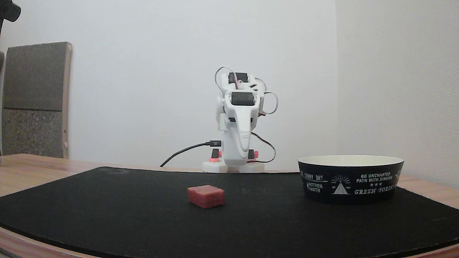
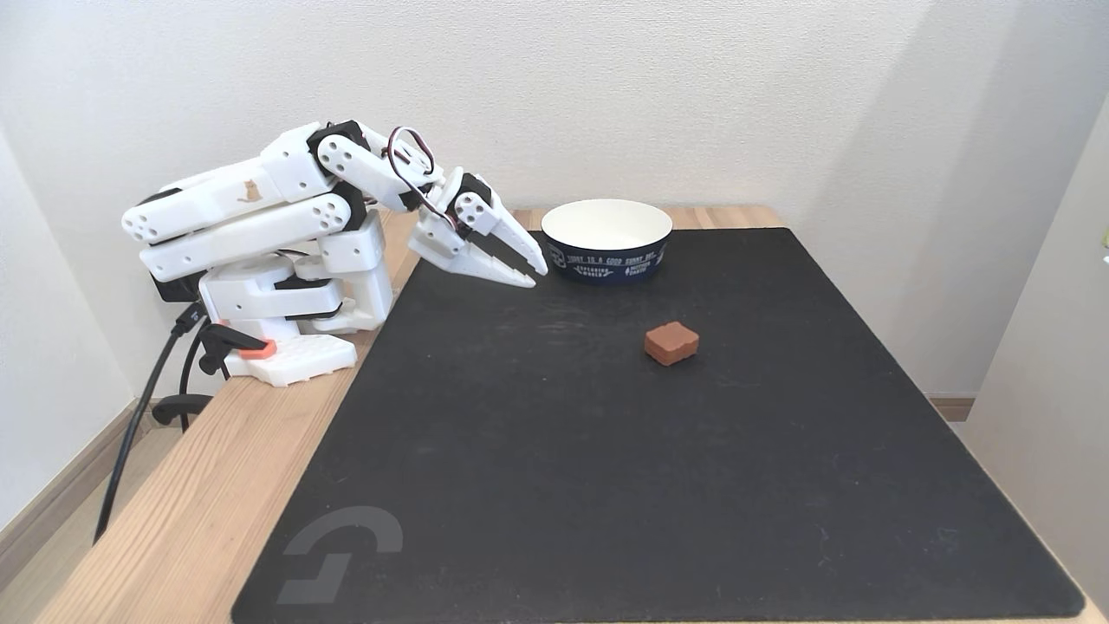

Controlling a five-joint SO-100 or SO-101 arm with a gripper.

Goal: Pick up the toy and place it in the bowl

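The toy (image 1: 206, 196) (image 2: 671, 342) is a small red squarish block lying flat on the black mat, by itself. The bowl (image 1: 350, 177) (image 2: 606, 239) is black outside with white print and cream inside; it stands upright on the mat with nothing visible in it. My white arm is folded back over its base. Its gripper (image 2: 535, 273) (image 1: 245, 147) points down toward the mat's edge, just left of the bowl in a fixed view, with its jaws together and nothing between them. The toy lies well away from the gripper.
A black mat (image 2: 606, 485) covers most of the wooden table (image 2: 199, 503). The arm's base (image 2: 290, 355) and its black cables (image 2: 147, 390) sit at the table's edge. A brown panel (image 1: 36, 100) leans on the wall. Walls stand close behind and beside the table.
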